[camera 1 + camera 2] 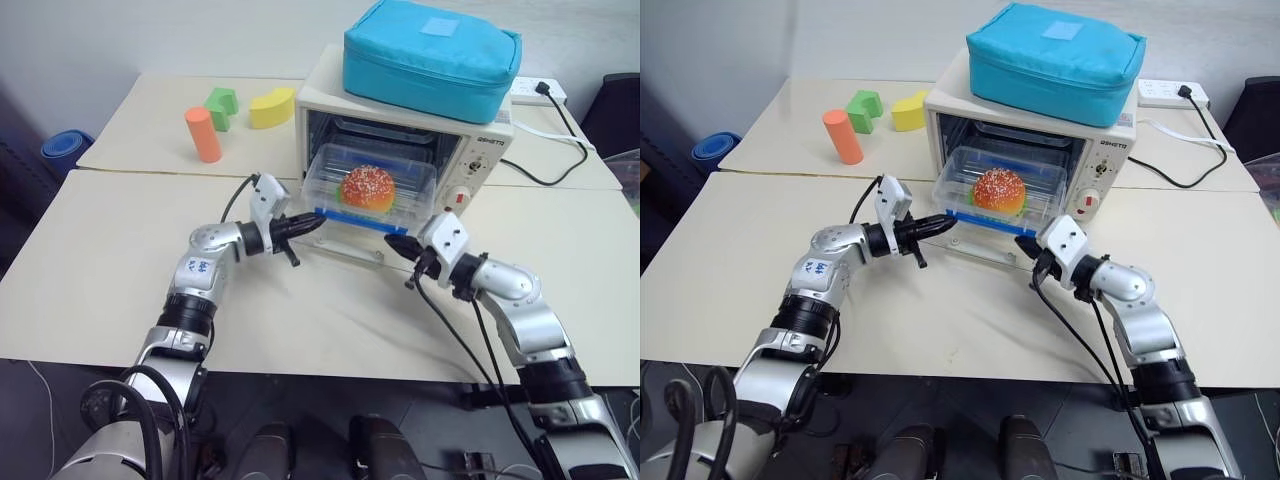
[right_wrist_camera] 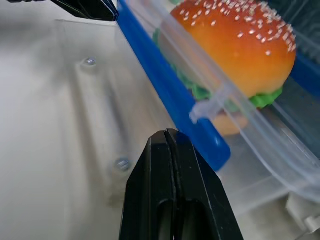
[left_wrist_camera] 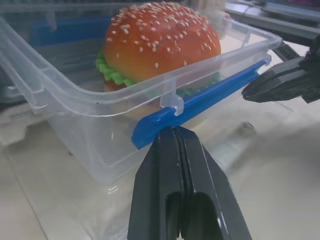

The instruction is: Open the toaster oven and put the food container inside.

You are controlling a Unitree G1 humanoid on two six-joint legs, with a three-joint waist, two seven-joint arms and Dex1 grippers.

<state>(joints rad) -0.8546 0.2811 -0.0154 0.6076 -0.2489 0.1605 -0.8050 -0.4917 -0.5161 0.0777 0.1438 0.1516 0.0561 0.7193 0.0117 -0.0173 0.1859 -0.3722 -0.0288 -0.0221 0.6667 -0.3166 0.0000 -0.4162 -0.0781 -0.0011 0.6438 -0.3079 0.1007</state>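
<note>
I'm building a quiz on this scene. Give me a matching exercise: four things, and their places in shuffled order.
Things:
1. turquoise bag
2. food container
3. orange cylinder
4. left tool

Places:
A. on the open oven door, in the oven's mouth
B. on the far table, left of the toaster oven
C. on top of the oven
D. at the container's blue front strip, shut

Pairs: 1-C, 2-A, 3-B, 4-D
</note>
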